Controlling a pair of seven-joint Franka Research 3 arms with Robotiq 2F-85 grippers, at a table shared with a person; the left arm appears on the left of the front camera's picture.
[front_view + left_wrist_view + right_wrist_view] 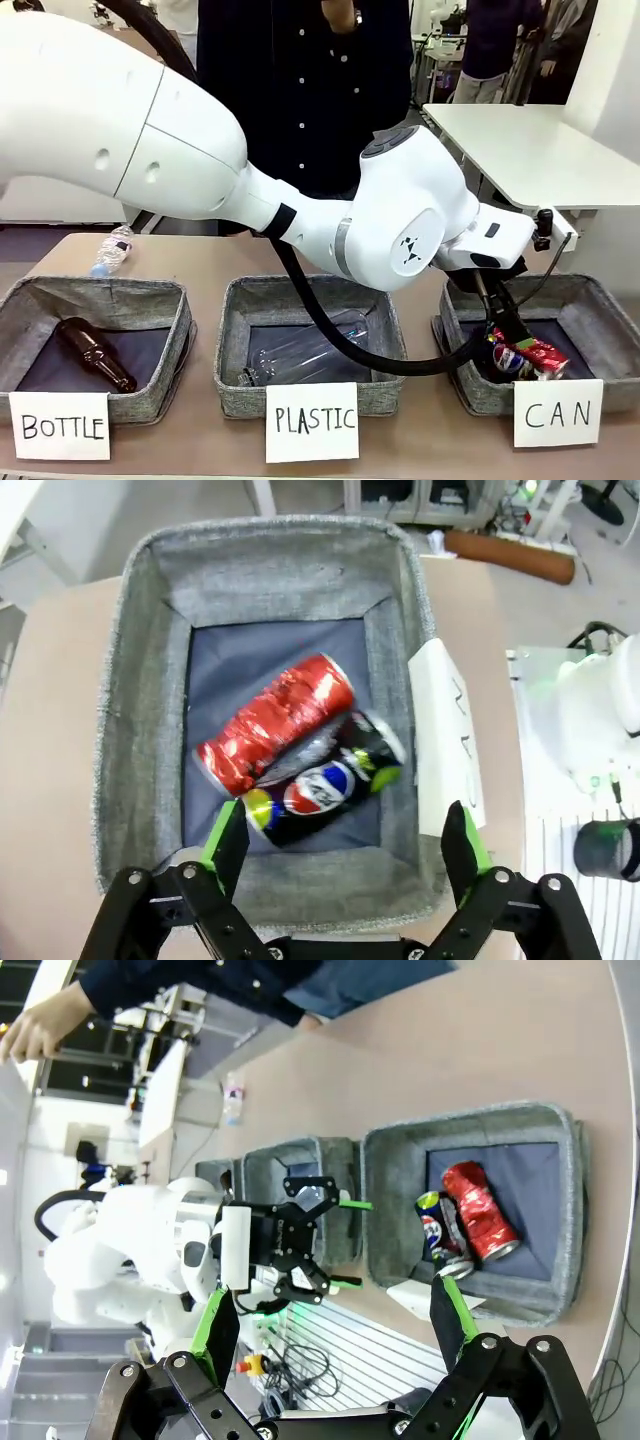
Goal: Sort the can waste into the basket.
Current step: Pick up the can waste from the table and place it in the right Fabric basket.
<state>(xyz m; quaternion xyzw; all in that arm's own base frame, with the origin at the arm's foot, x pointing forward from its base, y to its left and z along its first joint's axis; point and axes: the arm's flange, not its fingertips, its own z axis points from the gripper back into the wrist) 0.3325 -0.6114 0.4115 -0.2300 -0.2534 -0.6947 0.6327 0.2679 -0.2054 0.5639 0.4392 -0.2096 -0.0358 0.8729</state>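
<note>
Big white parts of the left arm [200,160] sit closest to the front camera and hide much of the person [300,90] behind the table [210,262]. The arm reaches across to the CAN basket [135,680] at the robot's right end of the row. In the front view the wrist hides most of its pincer.

In the left wrist view, the left gripper [343,815] hangs over the basket's near wall. Its fingers are wide apart and hold nothing. Both cans lie on their sides on the dark lining, touching each other. The dented red can [275,725] is farther in, and the black-blue can [325,790] is closer to the pincer. From the front, the near wall and the CAN card [558,412] cut off their lower parts.

The right gripper [328,1295] is up high, well away from the basket. Its fingers are also spread and hold nothing.

A black cable [330,335] crosses the PLASTIC basket [240,300]. What looks like a clear plastic bottle [310,350] lies inside, faint and hard to make out. The BOTTLE basket [100,292] holds a brown glass bottle [95,353]. A small water bottle [112,250] lies on the table behind it.
</note>
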